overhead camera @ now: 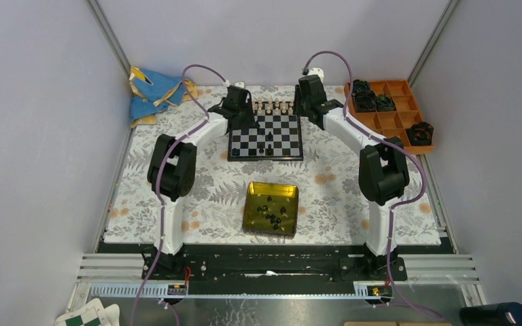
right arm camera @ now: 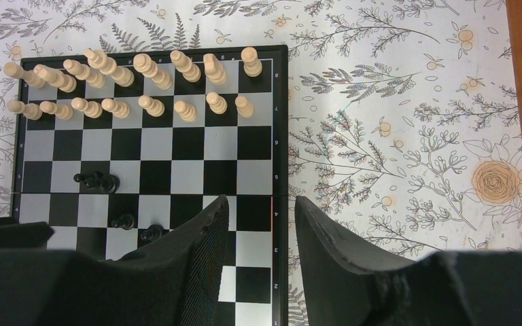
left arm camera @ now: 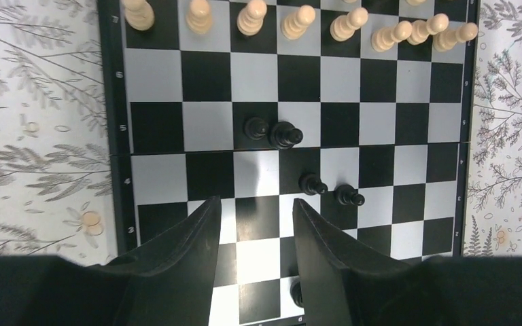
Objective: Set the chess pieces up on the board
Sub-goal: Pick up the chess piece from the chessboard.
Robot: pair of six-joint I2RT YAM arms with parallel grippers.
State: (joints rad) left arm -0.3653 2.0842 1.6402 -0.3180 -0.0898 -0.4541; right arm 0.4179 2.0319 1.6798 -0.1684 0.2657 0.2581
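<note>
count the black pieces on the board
At least 7 black pieces show on the board: a close pair at its middle, two more one row nearer, three along the near edge. A dark shape behind the left end effector may be another.

The board (left arm camera: pixel 374 136) looks glossy, the yellow tin (overhead camera: pixel 247 207) shiny metal, the floral table cover (overhead camera: pixel 204 197) matt.

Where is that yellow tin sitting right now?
In the top view, the yellow tin lies centrally on the floral mat, just below the chessboard.
</note>
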